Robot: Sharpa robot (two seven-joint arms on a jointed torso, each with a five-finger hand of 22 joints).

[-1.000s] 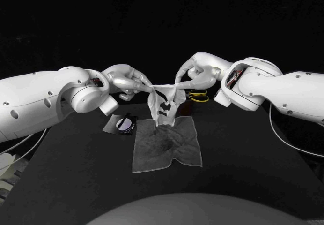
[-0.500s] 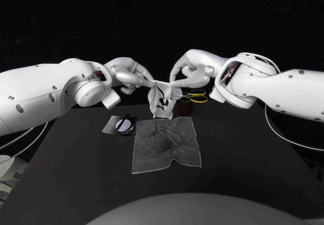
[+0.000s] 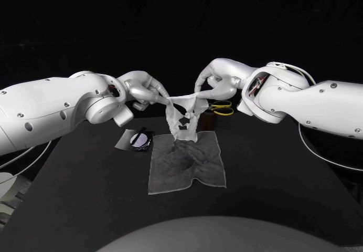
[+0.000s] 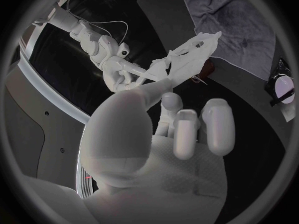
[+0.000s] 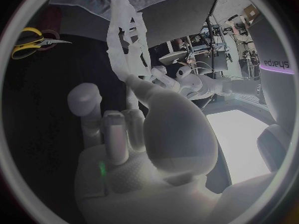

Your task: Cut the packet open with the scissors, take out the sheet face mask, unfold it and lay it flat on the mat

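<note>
The white sheet face mask [image 3: 185,116] is held up in the air over the far edge of the mat, partly unfolded, with its cut-out holes showing and its top edge stretched between the two hands. Nearest on the black table [image 3: 83,189], a grey, crumpled cloth mat [image 3: 187,163] is spread out, with a notch in its near edge. Just beside the mat's far left corner, a small dark packet with a pale round patch [image 3: 136,140] is laid flat on the table. Above the mat's far edge the lower end of the mask is hung; whether it touches the mat cannot be told. One upper corner of the mask is pinched by the left hand [image 3: 143,90] between thumb and fingertip, the remaining fingers being curled in. The other upper corner is pinched in the same way by the right hand [image 3: 215,84], so that the mask is gripped on both sides. Behind the mask, a dark brown upright object [image 3: 210,121] is seen on the table, and across its top a pair of yellow-handled scissors [image 3: 221,108] is laid, well apart from the packet.
</note>
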